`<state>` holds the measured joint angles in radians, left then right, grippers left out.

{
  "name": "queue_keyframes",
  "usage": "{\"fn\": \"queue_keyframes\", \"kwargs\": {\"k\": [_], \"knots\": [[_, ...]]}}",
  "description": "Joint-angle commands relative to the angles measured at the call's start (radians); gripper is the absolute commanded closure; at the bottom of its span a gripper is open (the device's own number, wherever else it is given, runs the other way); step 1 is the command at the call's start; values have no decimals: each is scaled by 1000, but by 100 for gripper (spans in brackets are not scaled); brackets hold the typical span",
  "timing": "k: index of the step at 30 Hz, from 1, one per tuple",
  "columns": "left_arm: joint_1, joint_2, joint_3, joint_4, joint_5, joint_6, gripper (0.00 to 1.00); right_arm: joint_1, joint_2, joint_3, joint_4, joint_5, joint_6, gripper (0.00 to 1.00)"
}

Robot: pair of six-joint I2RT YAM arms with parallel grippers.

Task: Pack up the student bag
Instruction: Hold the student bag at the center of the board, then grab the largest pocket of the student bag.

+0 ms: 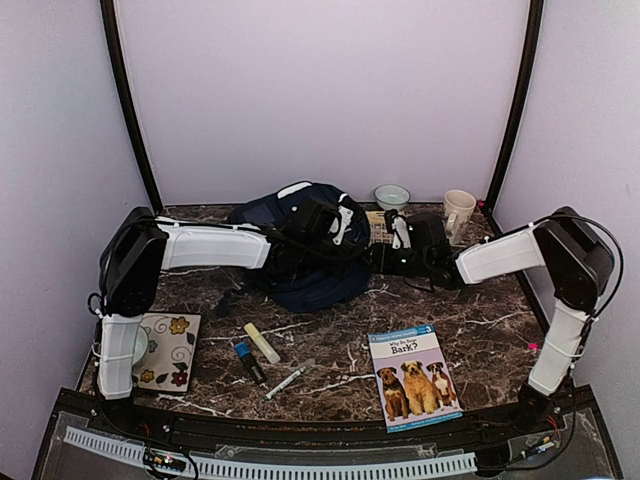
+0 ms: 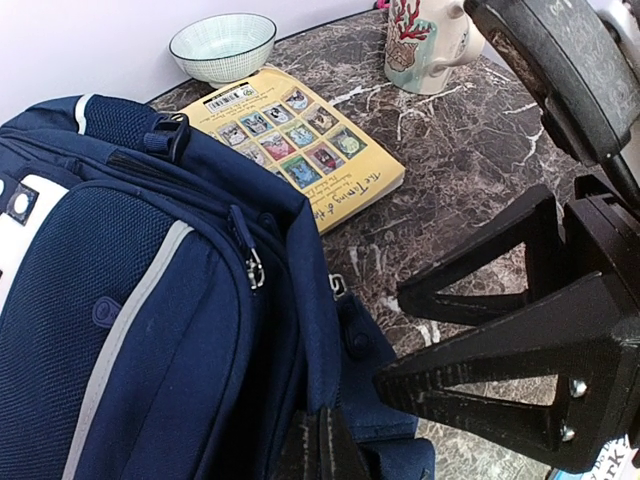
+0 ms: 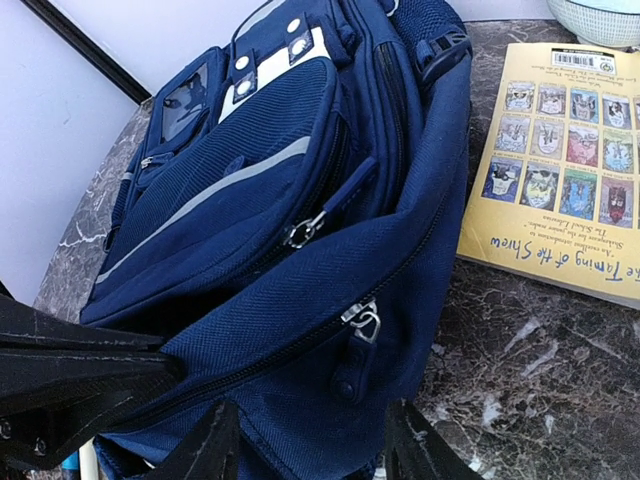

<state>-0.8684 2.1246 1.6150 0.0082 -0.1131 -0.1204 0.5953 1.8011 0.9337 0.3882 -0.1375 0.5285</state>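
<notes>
Left fingers (image 2: 320, 445) pinched together on large navy blue fabric student bag (image 1: 305, 282), centre-back of counter (image 1: 480, 330) | right fingers (image 3: 212, 445) apart, straddling its zippered edge, frame bottom | silver zipper pull (image 3: 362, 320) just above them.

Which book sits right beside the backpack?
The yellow book, back cover up, beside the student bag; the dog book lies apart near the front edge.

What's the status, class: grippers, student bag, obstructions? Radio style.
Left gripper shut on student bag fabric. Right gripper open, fingers astride the bag's near edge. Yellow book lies beside bag.
</notes>
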Motion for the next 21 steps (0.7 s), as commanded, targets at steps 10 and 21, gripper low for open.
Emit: {"fn": "queue_keyframes", "kwargs": {"k": [10,21], "knots": [[3,-112,-14,62,39,-12,100,-73,62,39,69,-207,-131,54],[3,-115,-4,61,47,-10,100,-109,126,45,162,-398,-148,63]]}}
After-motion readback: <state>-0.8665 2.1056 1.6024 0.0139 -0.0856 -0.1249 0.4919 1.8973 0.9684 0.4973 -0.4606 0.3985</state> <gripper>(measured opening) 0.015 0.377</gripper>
